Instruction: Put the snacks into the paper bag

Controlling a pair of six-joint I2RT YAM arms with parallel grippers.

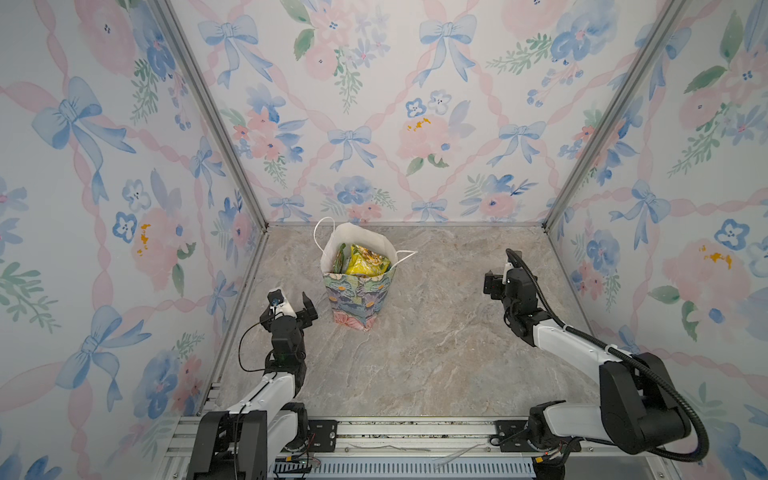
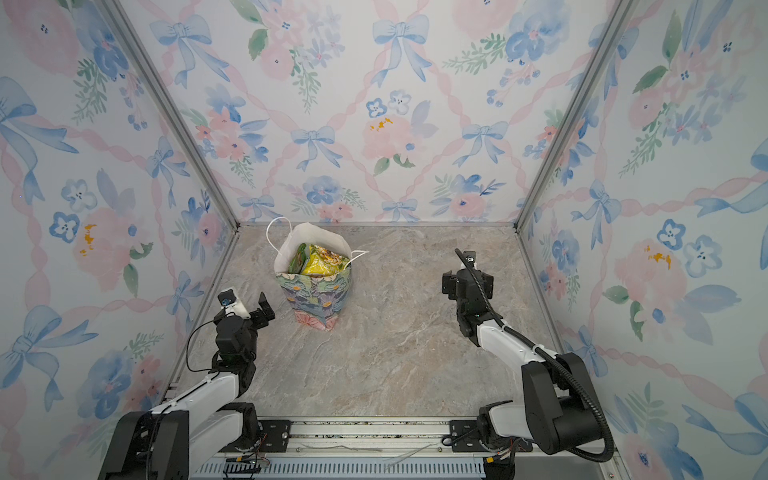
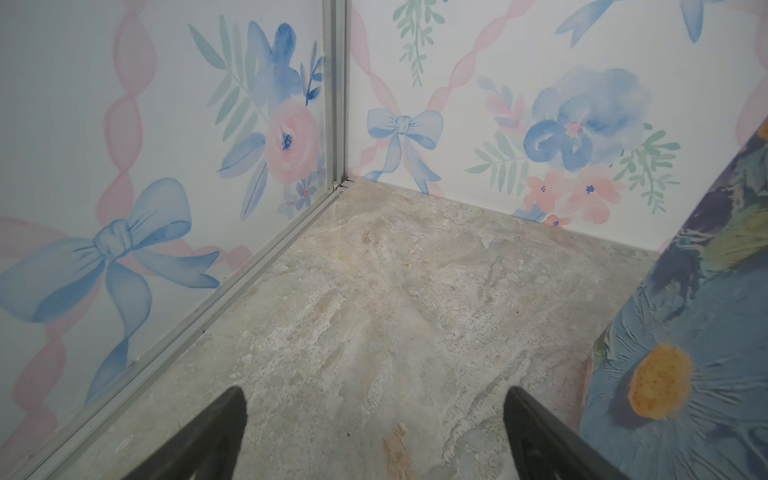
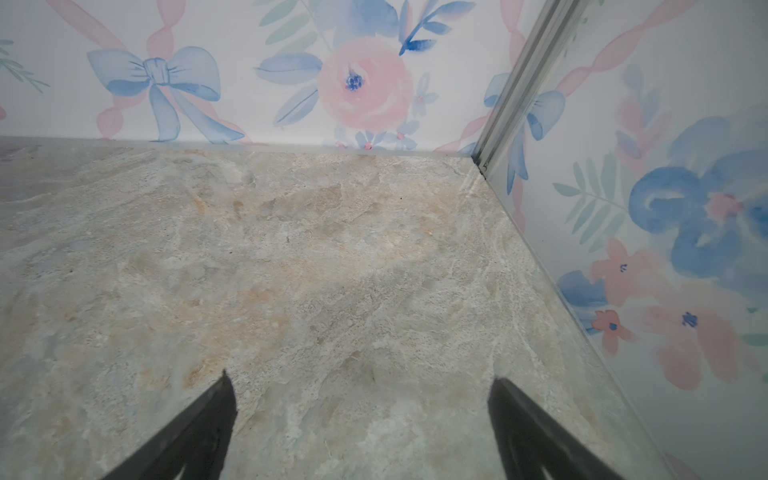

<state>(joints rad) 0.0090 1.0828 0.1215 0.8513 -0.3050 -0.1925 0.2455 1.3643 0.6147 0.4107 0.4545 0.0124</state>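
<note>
Just to the right of your left gripper [image 3: 374, 392] the paper bag [image 1: 358, 300] stands upright on the marble table [image 1: 436, 340], close by the nearer finger. You can see the snacks inside it: a yellow packet [image 1: 369, 262] and a green packet [image 1: 340, 257] show at the mouth. Your left jaws are spread wide, nothing between them. Your right gripper [image 4: 361, 378] sits well apart from the bag, off to the bag's right, jaws spread too, empty.

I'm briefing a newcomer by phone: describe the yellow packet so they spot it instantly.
On the marble-look table, toward the back wall, stands a flower-printed paper bag. Look into its open top: the yellow packet fills most of it, bright and glossy, unlike the narrower green packet beside it.
</note>
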